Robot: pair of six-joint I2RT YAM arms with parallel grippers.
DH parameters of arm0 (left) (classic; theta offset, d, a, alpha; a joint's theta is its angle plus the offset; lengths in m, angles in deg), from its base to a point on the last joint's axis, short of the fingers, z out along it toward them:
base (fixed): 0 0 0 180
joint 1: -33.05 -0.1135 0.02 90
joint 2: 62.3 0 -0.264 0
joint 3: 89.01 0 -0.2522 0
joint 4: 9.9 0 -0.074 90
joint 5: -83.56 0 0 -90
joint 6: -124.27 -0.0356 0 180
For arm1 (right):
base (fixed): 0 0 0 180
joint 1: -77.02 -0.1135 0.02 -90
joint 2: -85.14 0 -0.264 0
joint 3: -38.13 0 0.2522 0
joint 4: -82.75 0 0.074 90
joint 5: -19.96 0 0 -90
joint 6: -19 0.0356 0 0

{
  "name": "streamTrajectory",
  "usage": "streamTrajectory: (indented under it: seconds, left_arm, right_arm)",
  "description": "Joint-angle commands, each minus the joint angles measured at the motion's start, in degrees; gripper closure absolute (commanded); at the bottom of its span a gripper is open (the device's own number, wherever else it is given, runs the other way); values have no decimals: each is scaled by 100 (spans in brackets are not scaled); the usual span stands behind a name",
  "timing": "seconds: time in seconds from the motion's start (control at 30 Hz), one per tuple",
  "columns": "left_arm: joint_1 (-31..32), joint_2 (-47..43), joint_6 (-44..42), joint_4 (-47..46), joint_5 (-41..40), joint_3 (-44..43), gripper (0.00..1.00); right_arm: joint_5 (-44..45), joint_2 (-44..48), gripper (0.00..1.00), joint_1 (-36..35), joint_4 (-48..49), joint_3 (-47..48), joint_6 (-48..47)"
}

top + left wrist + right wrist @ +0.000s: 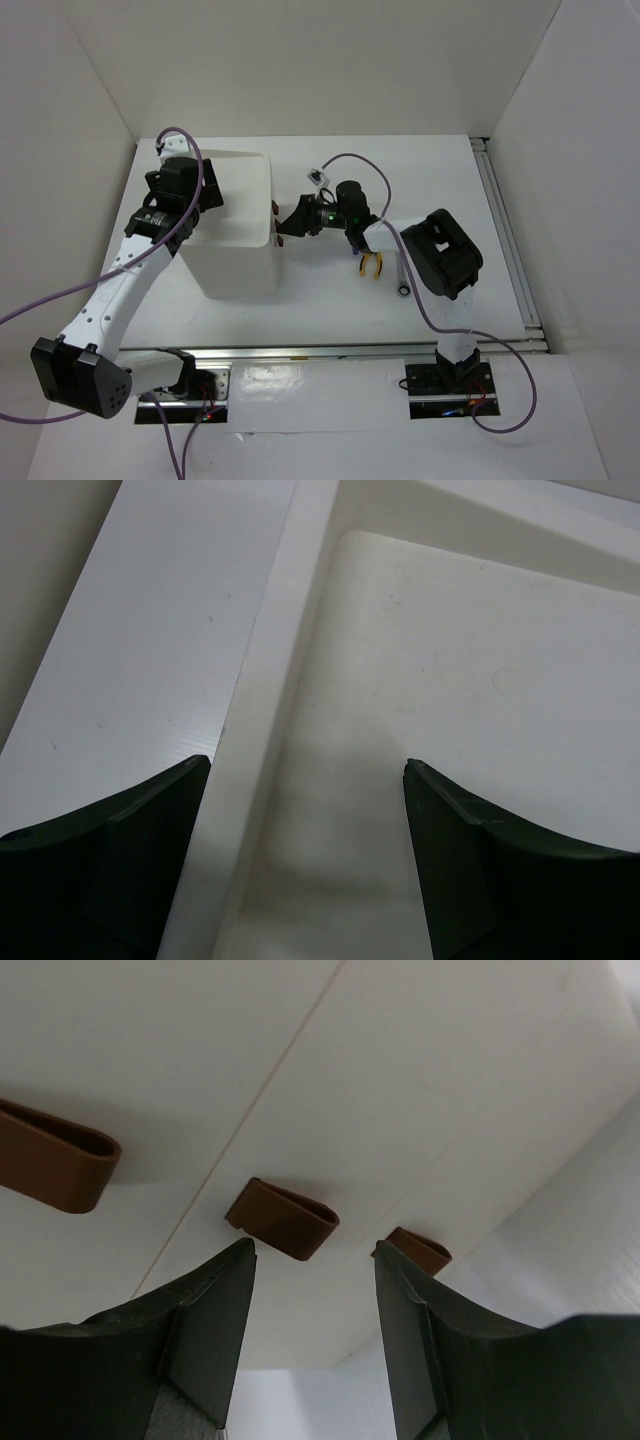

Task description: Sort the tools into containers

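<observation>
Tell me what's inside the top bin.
Only bare white floor shows in the bin, nothing on it. Fingers of the left gripper cover the near part.

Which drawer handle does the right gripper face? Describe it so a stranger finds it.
Find the white box unit on the table, its side facing the right arm. Of three brown handles there, take the middle handle, just above the gap between the open fingers.

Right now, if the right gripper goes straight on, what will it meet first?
Probably the middle handle on the box front, just ahead of the open right gripper. Depth is unclear.
</observation>
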Motion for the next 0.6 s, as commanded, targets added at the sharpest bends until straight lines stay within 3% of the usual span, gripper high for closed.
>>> streamTrajectory:
  seconds: [0.0,0.13,0.27,0.57]
  left_arm:
    - [204,304,178,938,685,293,11]
    - [204,304,178,938,685,293,11]
    - [204,304,178,938,685,293,11]
    - [204,304,178,938,738,293,11]
  right_arm:
    - [-473,-43,42,-77,1164,257,172]
    - [-543,-95,43,-78,1234,319,23]
    - [-605,-165,52,-78,1051,398,-100]
    - [-605,-385,51,-78,1095,573,-82]
